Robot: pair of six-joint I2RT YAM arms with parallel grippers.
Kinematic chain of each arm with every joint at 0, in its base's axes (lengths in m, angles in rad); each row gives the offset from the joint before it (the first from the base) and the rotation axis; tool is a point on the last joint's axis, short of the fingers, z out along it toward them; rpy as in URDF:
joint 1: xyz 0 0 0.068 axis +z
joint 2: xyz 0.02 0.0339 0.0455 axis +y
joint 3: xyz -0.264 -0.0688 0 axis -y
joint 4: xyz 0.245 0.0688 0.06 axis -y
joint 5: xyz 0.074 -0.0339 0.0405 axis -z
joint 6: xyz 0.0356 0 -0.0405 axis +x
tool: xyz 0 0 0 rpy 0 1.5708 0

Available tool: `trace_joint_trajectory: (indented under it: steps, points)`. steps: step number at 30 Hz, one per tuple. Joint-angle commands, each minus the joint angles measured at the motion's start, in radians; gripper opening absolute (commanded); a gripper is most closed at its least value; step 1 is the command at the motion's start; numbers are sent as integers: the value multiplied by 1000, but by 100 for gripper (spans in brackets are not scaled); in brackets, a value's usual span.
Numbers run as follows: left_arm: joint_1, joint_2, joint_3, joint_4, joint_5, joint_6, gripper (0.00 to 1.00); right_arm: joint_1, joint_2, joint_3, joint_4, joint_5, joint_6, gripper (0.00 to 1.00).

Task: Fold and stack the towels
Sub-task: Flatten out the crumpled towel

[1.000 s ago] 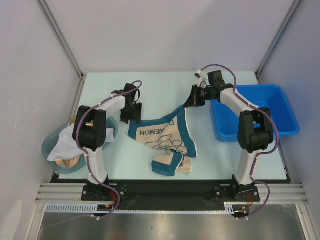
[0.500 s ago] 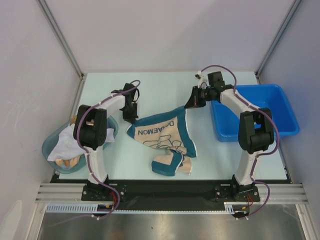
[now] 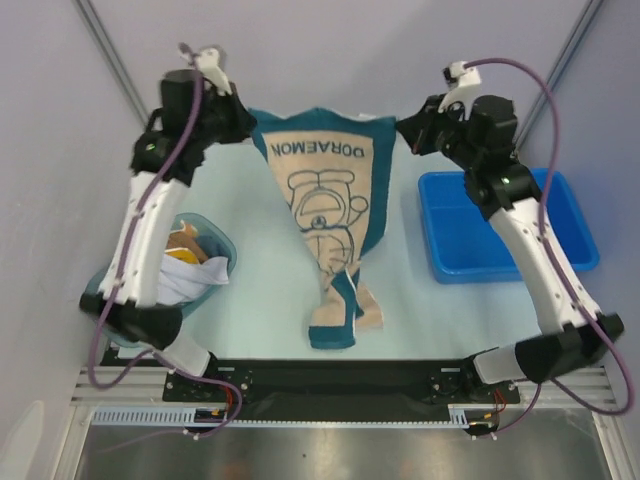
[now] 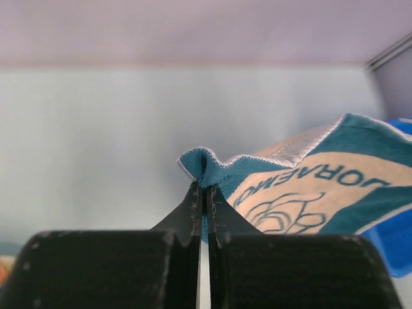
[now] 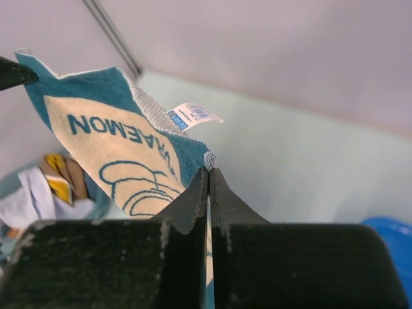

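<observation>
Above the middle of the table, a teal-bordered towel hangs spread between the two raised arms, its beige centre showing a cartoon outline and the word DORAEMON. The left gripper holds the towel's upper left corner. In the left wrist view its jaws are pressed together on a small fold of the teal hem, which puckers just above the fingertips. The right gripper holds the upper right corner, and in the right wrist view its jaws are likewise pinched tight on the towel's edge, with a small white label sticking out from the hem just beyond them. The top edge runs nearly level but slack between the two grips. Below it the cloth narrows toward the near side, and its lower end lies crumpled on the table near the arm bases. A blue bin sits on the table to the right, apart from the towel. A teal tub at the left edge holds a white cloth and something orange-brown.
</observation>
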Motion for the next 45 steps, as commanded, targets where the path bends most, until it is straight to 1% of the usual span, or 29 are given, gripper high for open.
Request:
trace_joint_trajectory:
  steps: [1, 2, 4, 5, 6, 8, 9, 11, 12, 13, 14, 16, 19, 20, 23, 24, 28, 33, 35, 37, 39, 40, 42, 43, 45]
  points:
    - [4, -143, 87, 12, 94, -9, 0, 37, -137, 33, 137, 136, -40, 0]
    - [1, -198, 84, 21, 134, -19, 0, 67, -207, 1, 149, 147, -69, 0]
    - [-8, -261, 52, 29, 169, -24, 0, 101, -290, -40, 169, 141, -103, 0]
    - [-17, -324, 37, 32, 186, -27, 0, 144, -330, -60, 169, 139, -113, 0]
    - [-23, -366, -3, 39, 216, -41, 0, 164, -417, -100, 163, 140, -121, 0]
    - [-42, -442, -55, 76, 250, -74, 0, 213, -504, -128, 154, 147, -120, 0]
    - [-49, -525, -96, 85, 272, -85, 0, 256, -594, -155, 151, 160, -101, 0]
    - [-74, -599, -129, 116, 293, -120, 0, 279, -677, -182, 163, 150, -68, 0]
    - [-79, -655, -155, 130, 331, -133, 0, 282, -711, -191, 180, 125, -54, 0]
    - [-82, -679, -164, 144, 362, -150, 0, 282, -761, -194, 185, 111, -23, 0]
    - [-83, -696, -169, 171, 382, -182, 0, 282, -778, -193, 191, 86, -18, 0]
    - [-83, -717, -161, 190, 449, -211, 0, 278, -794, -170, 200, 53, 12, 0]
    - [-83, -720, -121, 202, 477, -245, 0, 249, -785, -140, 237, -19, 57, 0]
    - [-83, -722, -111, 205, 479, -255, 0, 236, -773, -127, 251, -49, 102, 0]
    - [-83, -696, -22, 175, 473, -256, 0, 160, -759, -108, 326, -109, 185, 0]
    - [-83, -687, 30, 164, 473, -256, 0, 140, -756, -104, 373, -120, 211, 0]
    - [-83, -659, 119, 167, 502, -278, 0, 46, -725, -32, 436, -192, 311, 0]
    - [-83, -676, 146, 278, 533, -403, 0, -84, -714, 53, 539, -294, 487, 0]
    - [-83, -681, 144, 315, 540, -447, 0, -129, -716, 70, 544, -323, 514, 0]
    - [-82, -681, 146, 319, 528, -455, 0, -195, -717, 76, 527, -324, 531, 0]
    - [-82, -661, 144, 285, 498, -426, 0, -251, -710, 65, 499, -332, 532, 0]
    - [-82, -651, 144, 236, 455, -386, 0, -259, -696, 47, 487, -318, 528, 0]
    - [-82, -625, 130, 196, 406, -354, 0, -267, -680, 9, 492, -298, 520, 0]
    - [-82, -596, 127, 173, 361, -313, 0, -267, -650, -20, 496, -271, 500, 0]
    - [-83, -563, 118, 171, 306, -267, 0, -266, -598, -27, 519, -260, 491, 0]
